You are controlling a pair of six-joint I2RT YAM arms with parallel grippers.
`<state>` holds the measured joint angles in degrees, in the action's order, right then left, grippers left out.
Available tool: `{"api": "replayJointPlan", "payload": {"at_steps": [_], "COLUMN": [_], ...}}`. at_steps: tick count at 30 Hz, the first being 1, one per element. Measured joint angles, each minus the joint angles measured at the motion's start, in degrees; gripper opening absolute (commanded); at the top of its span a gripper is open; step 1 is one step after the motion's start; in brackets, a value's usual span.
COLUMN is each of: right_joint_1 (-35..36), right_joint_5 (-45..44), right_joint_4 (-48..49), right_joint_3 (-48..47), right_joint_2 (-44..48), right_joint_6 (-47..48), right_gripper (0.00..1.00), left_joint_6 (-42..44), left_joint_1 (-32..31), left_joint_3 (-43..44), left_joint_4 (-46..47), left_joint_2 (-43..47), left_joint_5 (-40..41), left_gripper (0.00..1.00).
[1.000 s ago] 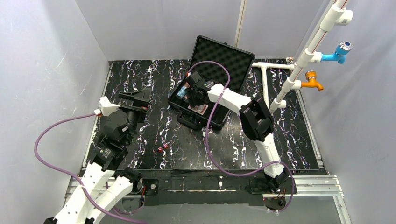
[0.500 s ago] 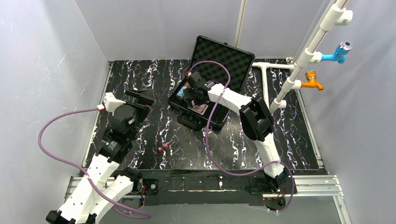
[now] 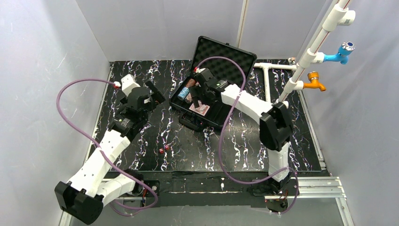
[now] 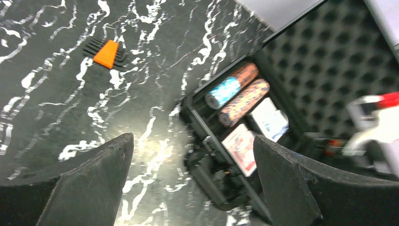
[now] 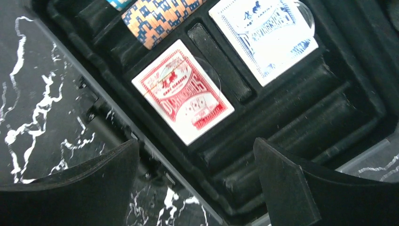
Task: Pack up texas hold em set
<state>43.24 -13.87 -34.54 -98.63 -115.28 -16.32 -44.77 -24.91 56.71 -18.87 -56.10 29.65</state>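
The black counter with white streaks is holding an open case. Two red dice, an orange tool and a white pipe frame are lying on it too.

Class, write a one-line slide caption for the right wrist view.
Open right gripper hovers over the case, red deck and blue deck seated in separate slots.

Honestly, nothing is reading cleanly here. In the right wrist view, the red-and-white cardboard card deck box is lying in the black foam-lined plastic case. It's showing a few lines of printed lettering on its face, but they're coming out too blurry to spell. The blue-and-white cardboard card deck box is sitting in the next slot over, and its print isn't coming out legible either.
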Motion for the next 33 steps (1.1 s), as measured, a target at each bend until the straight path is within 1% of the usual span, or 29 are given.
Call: {"api": "replayJointPlan", "payload": {"at_steps": [4,9,14,18,21,25,28,33], "right_joint_1": [0.02,0.17,0.72,1.88,3.8,7.08,9.92,15.39], "right_joint_5": [0.85,2.49,5.14,8.02,10.05,12.2,13.7,14.49], "right_joint_4": [0.33,1.11,1.27,1.44,1.9,3.17,3.61,5.29], "right_joint_3": [4.0,10.19,14.95,16.76,17.51,18.82,19.17,19.17], "right_joint_2": [6.75,13.57,17.51,19.43,20.35,20.85,20.85,20.76], "right_joint_6": [-0.15,-0.42,-0.85,-0.87,-0.33,0.33,1.36,3.72], "right_gripper": [0.98,0.98,0.98,0.98,0.98,0.98,0.96,0.93], "left_joint_6": [9.09,19.91,26.36,32.35,34.82,36.26,36.74,37.09], "left_joint_1": [0.0,0.0,0.0,0.0,0.0,0.0,0.0,0.0], "left_joint_3": [-0.02,-0.57,-0.76,-2.34,-4.35,-5.27,-6.67,-7.61], "left_joint_4": [-0.68,-0.44,-1.38,-0.33,-0.92,-1.95,-2.89,-4.72], "left_joint_2": [-2.4,-2.08,-1.03,1.68,4.96,6.97,7.96,9.38], "left_joint_5": [0.11,-1.49,-1.16,-1.73,-1.62,-1.29,0.48,5.73], "left_gripper": [0.98,0.98,0.98,0.98,0.98,0.98,0.98,0.98]}}
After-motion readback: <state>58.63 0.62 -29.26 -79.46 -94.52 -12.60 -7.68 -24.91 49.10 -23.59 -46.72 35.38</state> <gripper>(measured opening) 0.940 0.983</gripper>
